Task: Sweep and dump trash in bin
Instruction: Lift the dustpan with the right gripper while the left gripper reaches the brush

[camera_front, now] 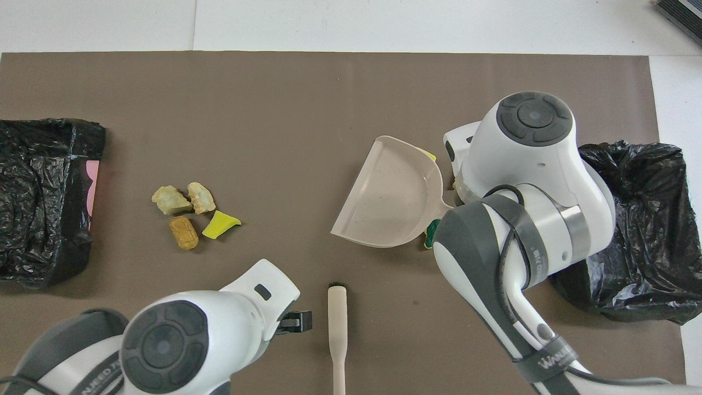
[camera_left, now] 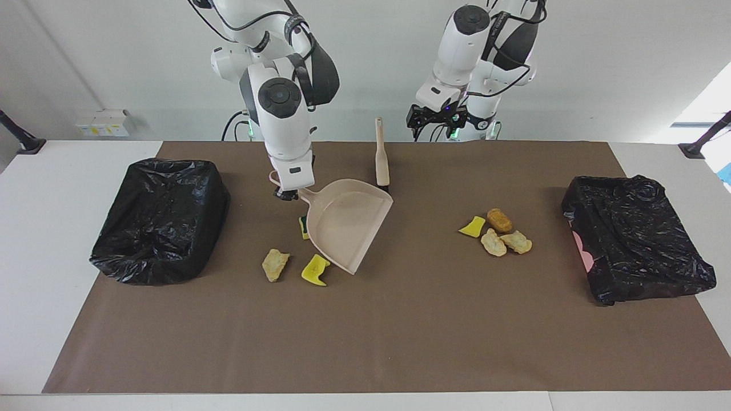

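Seven pieces of trash [camera_left: 275,265] lie on the brown worktop [camera_left: 400,331], in two clusters. Three sit left of centre in the facing view: a tan chunk, a yellow scrap [camera_left: 316,270] just beside it, and a green-faced sponge [camera_left: 303,227] partly hidden by the edge of the dustpan [camera_left: 348,220]. The other four [camera_left: 494,231] are bunched right of centre, well apart from the first three.

The dustpan is held up mid-frame with its open mouth turned away from the robots. Once lowered, it could probably serve as a backstop that the nearby scraps can be pushed into. The right tool [camera_left: 287,195] is raised, at the dustpan's handle, at upper centre-left of the facing view. In the overhead view the arm's own body hides that spot, but the tool is clamped on the handle.

The brush [camera_left: 381,157] lies flat in the upper middle of the facing view, nearer to the robots than the dustpan, with nothing holding it. The left tool [camera_left: 421,119] is moving, raised beside it, near the top of the frame. It is open. It seems well placed to take the brush.

A black-lined bin [camera_left: 163,220] stands at the left of the facing view, close to the dustpan, so the dumping trip looks short. A second bin [camera_left: 637,237] stands at the right.
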You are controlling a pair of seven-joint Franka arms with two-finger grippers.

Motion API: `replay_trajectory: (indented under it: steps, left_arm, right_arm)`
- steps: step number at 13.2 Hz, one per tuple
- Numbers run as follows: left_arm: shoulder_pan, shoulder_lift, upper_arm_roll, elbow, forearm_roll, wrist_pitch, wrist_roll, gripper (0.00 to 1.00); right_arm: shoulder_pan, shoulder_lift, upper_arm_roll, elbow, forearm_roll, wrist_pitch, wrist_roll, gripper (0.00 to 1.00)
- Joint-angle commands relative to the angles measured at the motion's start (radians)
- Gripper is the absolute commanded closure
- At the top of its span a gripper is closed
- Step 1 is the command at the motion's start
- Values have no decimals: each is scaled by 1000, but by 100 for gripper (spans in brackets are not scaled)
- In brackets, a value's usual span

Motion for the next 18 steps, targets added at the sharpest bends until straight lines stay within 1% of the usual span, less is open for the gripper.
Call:
replay_trajectory:
  steps: [1,2,3,4,5,6,8,9,13,18]
  left_arm:
    - [-139,47,19,-114,-10,168,-131,0]
    - [-190,103,19,-119,-10,205,-150,0]
    - [-213,140,19,-128,-10,245,-174,0]
    - [-248,162,19,-143,-10,282,-196,0]
    - [-279,164,19,-172,-12,332,-205,0]
    - [-287,161,17,-188,-12,357,-222,0]
    - [-336,167,17,-208,-17,368,-233,0]
    - [-363,152,17,-232,-33,368,-239,0]
    - [-440,132,17,-243,-66,365,-266,0]
    - [-445,136,17,-249,-66,358,-265,0]
  right_arm:
    - [-10,-48,5,-69,-56,45,-143,100]
    - [-13,-48,5,-78,-66,49,-206,100]
    - [-13,-48,5,-86,-103,54,-243,100]
    - [-11,-55,7,-104,-134,66,-276,100]
    - [-11,-72,5,-133,-140,86,-312,100]
    - [-13,-91,5,-170,-142,110,-345,100]
    - [-14,-121,5,-225,-142,128,-374,100]
    - [-13,-134,5,-244,-142,120,-385,100]
    - [-7,-143,7,-252,-140,108,-389,100]
    - [-1,-154,7,-269,-140,115,-396,100]
